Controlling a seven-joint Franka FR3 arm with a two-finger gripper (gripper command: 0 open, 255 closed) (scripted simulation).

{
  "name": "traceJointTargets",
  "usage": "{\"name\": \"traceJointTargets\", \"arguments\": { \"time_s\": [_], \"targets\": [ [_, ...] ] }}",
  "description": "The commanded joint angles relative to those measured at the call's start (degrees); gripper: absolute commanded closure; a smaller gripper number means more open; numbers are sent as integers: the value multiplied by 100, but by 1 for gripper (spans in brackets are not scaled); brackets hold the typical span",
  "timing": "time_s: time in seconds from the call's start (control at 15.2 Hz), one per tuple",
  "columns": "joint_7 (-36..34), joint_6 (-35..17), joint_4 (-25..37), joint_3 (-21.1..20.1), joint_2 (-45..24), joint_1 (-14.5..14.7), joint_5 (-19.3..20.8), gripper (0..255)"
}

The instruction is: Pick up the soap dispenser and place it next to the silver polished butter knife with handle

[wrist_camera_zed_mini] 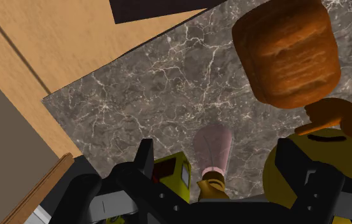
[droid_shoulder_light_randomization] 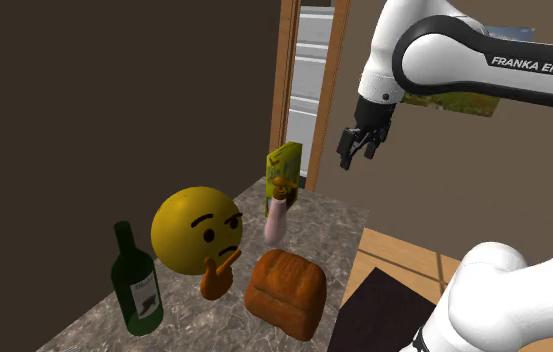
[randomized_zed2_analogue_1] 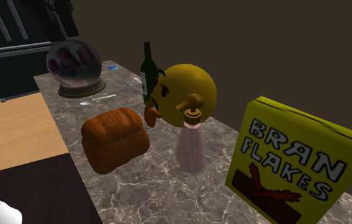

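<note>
High over the soap dispenser [droid_shoulder_light_randomization: 277,216] I hang the pincer [droid_shoulder_light_randomization: 357,157], wide and empty, ready to straddle its pump

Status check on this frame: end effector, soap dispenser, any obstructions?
End effector open, empty, above the counter. Soap dispenser upright on counter, untouched. Bran flakes box and yellow emoji figure stand close beside it.

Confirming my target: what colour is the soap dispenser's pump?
Orange-brown pump; clearest in second exterior view.
</note>
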State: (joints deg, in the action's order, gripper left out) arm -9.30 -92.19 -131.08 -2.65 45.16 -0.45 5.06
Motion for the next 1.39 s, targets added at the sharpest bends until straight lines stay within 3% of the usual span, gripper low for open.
{"name": "traceJointTargets", "arguments": {
  "time_s": [0.0, 0.66, 1.32],
  "targets": [
    [0, 0, 0, 0, 0, 0, 0, 0],
    [-299, -1273, 618, -84, -2051, -147, 140, 0],
    [-604, -1937, 2001, -132, -4269, -251, 380, 0]
  ]
}}
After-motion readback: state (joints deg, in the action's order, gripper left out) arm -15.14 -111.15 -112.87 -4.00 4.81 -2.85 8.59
